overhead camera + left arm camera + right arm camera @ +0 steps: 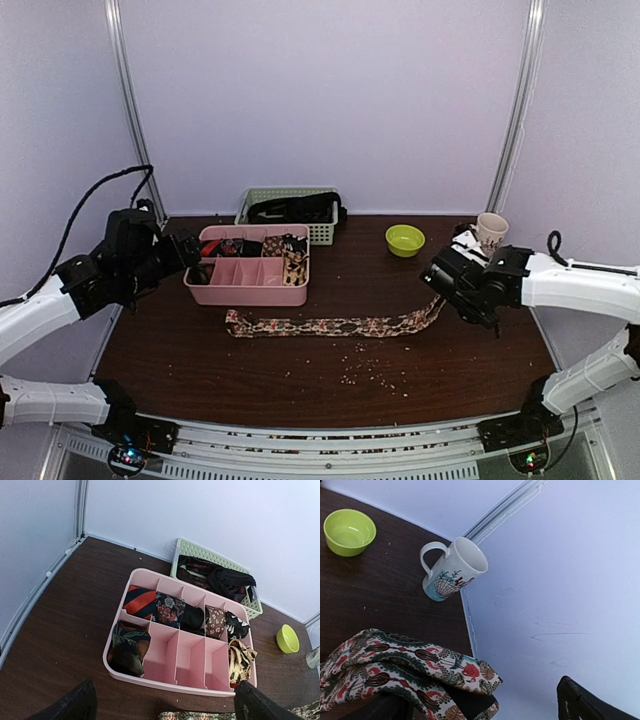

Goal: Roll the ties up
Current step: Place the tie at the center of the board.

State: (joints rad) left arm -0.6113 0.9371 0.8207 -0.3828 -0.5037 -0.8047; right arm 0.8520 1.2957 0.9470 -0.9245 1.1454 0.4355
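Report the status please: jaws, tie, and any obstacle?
Left jaws open, right jaws open, gripping nothing. Patterned tie flat and unrolled on table, one end draped at right jaws. Pink organizer close behind it; crumbs in front.

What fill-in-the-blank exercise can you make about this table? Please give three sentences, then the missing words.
The unrolled tie lies flat on the table, in front of the ___ organizer.
In the organizer's front row, ___ compartments hold no tie.
The mug stands near the ___ bowl.
Missing words: pink; three; green.
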